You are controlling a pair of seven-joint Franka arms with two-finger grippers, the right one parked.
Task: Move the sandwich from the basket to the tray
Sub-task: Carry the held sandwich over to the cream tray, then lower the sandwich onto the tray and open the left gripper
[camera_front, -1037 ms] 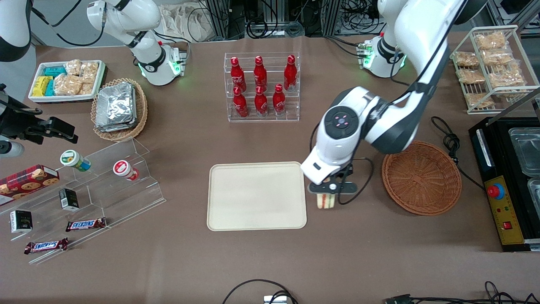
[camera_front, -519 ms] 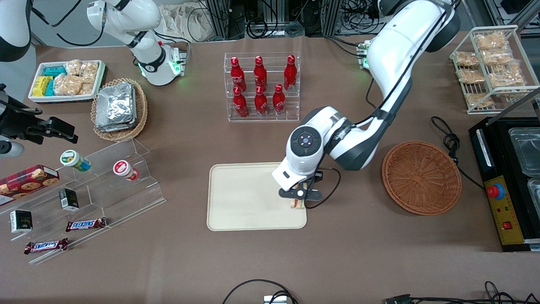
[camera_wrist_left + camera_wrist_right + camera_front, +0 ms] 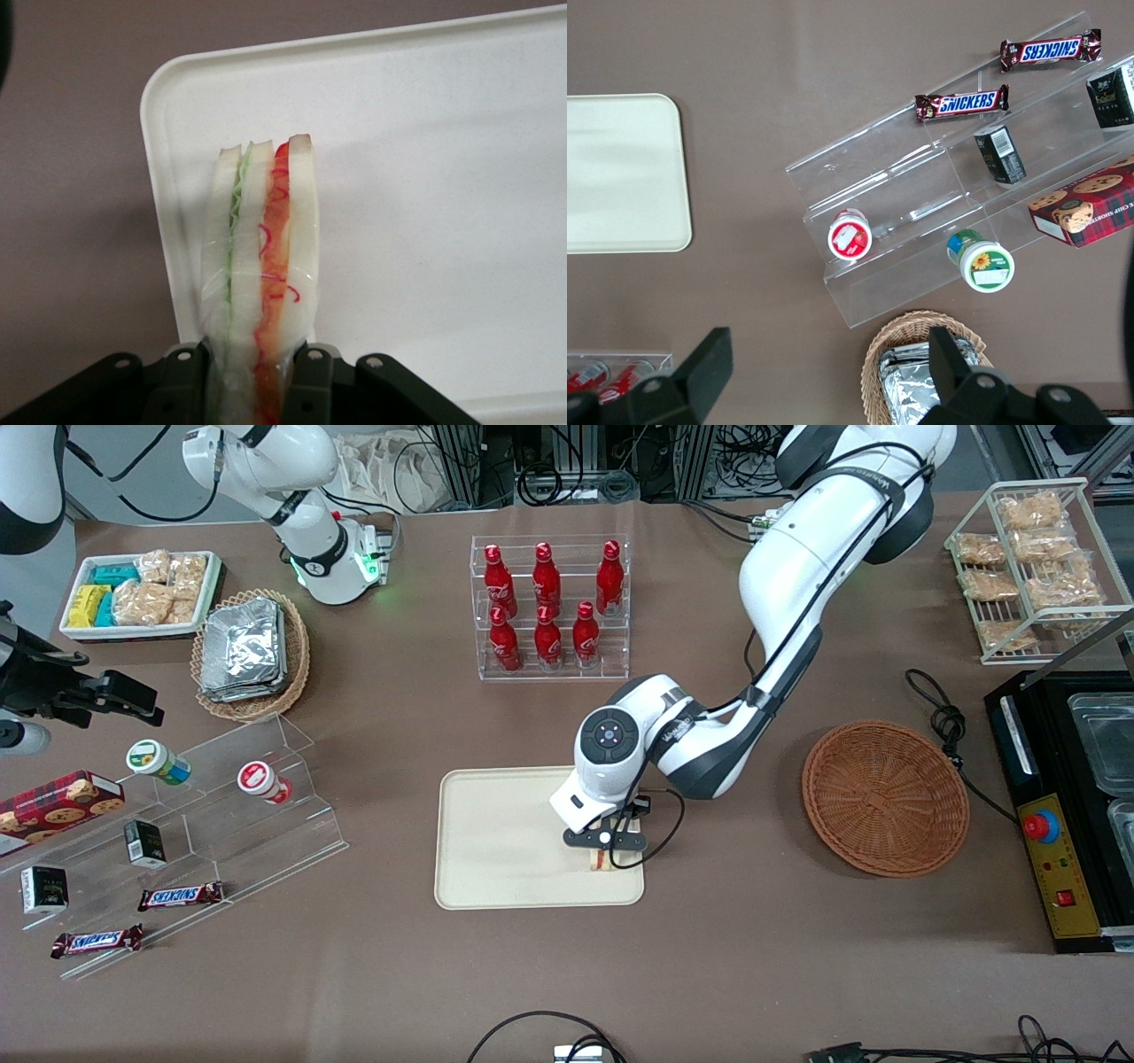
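Sandwich [image 3: 259, 266] was clamped between the two fingers of the left gripper [image 3: 603, 852], held on edge with its layers vertical: white bread outside, green filling on one side, orange-red on the other. Wrist view showed the long axis running straight out from the gripper, free end pointing away from the fingers. Key relation was sandwich over tray [image 3: 496, 841]: front view put the gripper above the tray corner that is nearest the front camera and toward the working arm's end, just inside the rim. Wrist view agreed, with a rounded tray corner and a rim edge close alongside the wedge, brown worktop [image 3: 762, 957] just outside that. So margin on that side looked thin; plenty of bare tray toward the parked arm's end. Couldn't tell whether the lower edge was already touching the tray surface or hanging just above it. Basket [image 3: 884, 797] sat empty, well apart from the tray toward the working arm's end. My read: transfer mostly done, only set-down and release left. Next move should be a short descent if needed, maybe a nudge inward from the rim, then opening. Risk: wedge standing on its narrow edge could tip on release, and tipping toward the rim might land it on or over the edge.
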